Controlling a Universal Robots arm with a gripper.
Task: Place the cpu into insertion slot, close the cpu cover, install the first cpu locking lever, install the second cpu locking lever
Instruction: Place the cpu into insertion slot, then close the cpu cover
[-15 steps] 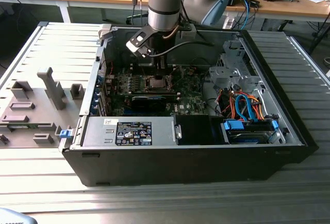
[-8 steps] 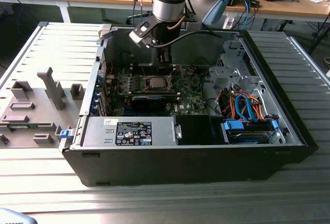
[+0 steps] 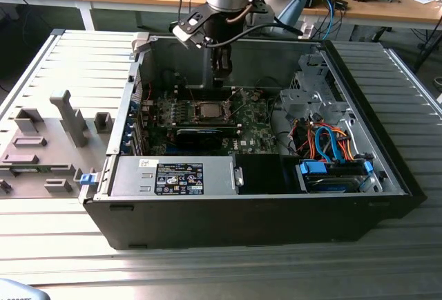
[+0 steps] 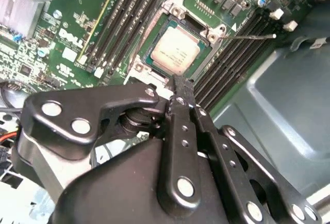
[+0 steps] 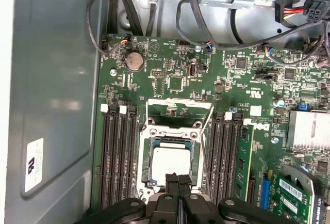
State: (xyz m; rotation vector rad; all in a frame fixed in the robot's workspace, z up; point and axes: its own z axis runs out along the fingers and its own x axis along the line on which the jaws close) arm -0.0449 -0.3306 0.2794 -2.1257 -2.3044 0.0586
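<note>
The cpu [image 5: 170, 164] [image 4: 175, 51] lies flat in the insertion slot [image 5: 144, 152] [image 4: 149, 63], its silver-grey top showing in both wrist views. The cpu cover [image 5: 179, 103] stands tipped up, open, at the slot's far edge. A thin wire locking lever [image 4: 252, 36] sticks out beside the slot, unlatched. My gripper [image 5: 178, 179] [image 4: 180, 87] hangs just above the cpu's edge with its black fingers pressed together and nothing between them. In the exterior view the gripper [image 3: 219, 84] reaches down into the open computer case above the slot [image 3: 207, 111].
Black memory slots [image 5: 118, 157] flank the socket on both sides. A long black card [image 3: 200, 135] lies just in front of it, with the power supply [image 3: 176, 175] nearer still. Drive cage and cables [image 3: 331, 148] fill the exterior view's right. A grey fixture plate [image 3: 55, 134] lies outside the case.
</note>
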